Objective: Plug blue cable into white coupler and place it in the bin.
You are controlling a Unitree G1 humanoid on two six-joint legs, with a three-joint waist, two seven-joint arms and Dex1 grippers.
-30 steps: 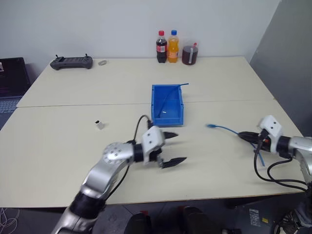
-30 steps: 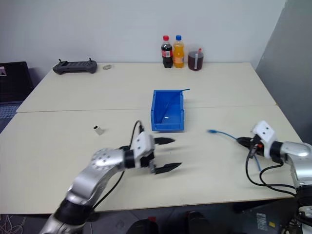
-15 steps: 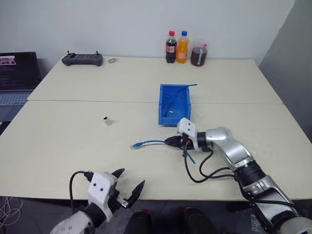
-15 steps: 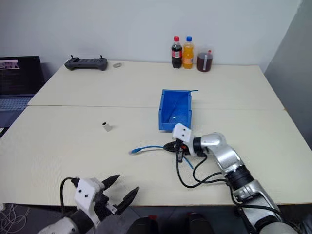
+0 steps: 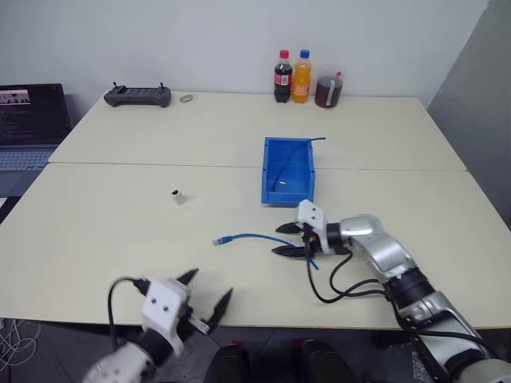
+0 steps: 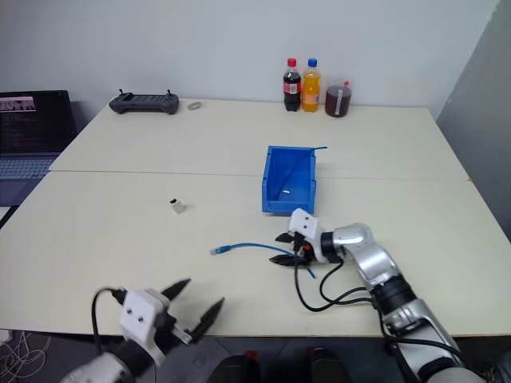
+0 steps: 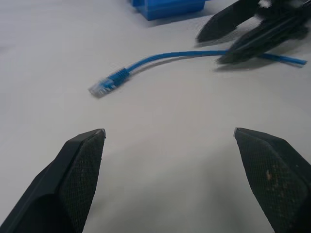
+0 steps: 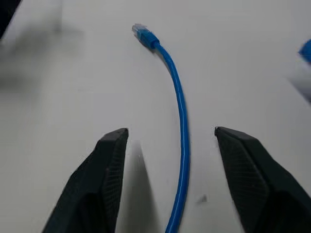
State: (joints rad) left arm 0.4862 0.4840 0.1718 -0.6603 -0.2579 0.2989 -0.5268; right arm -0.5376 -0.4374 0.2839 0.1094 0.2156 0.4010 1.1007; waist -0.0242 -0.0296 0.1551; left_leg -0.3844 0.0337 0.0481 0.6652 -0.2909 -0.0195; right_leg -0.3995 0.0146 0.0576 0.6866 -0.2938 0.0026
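**Op A:** I've got the blue cable (image 5: 254, 237) lying flat on the tabletop (image 5: 120, 239), just in front of the bin (image 5: 289, 170). Its clear plug end points toward my left, and the rest of it runs back between the fingers of the right gripper (image 5: 286, 240).

**Op B:** Is the right one gripping it?

**Op A:** No — from the right wrist view the jaws are spread wide, one black finger on each side of the cable (image 8: 181, 141), and neither pad is touching it. The cable simply lies on the tabletop in the gap.

**Op B:** And the left side?

**Op A:** The left gripper (image 5: 206, 297) hangs at the near edge of the tabletop, well apart from the cable. Its jaws are spread as far as I've seen them and hold nothing. In the left wrist view I see the plug (image 7: 99, 87) ahead of the fingertips (image 7: 85, 145), with bare tabletop between.

**Op B:** Where's the white coupler?

**Op A:** The white coupler (image 5: 178, 197) sits by itself on the tabletop, off to the left of the bin and beyond the plug — nothing is touching it. A thin darker blue cable (image 5: 283, 155) hangs over the bin's back rim.

**Op B:** Anything else out there?

**Op A:** Two bottles (image 5: 292, 77) and a lidded cup (image 5: 327, 90) at the far edge, a black controller (image 5: 137, 96) at the far left, a laptop (image 5: 28, 120) off the left side.
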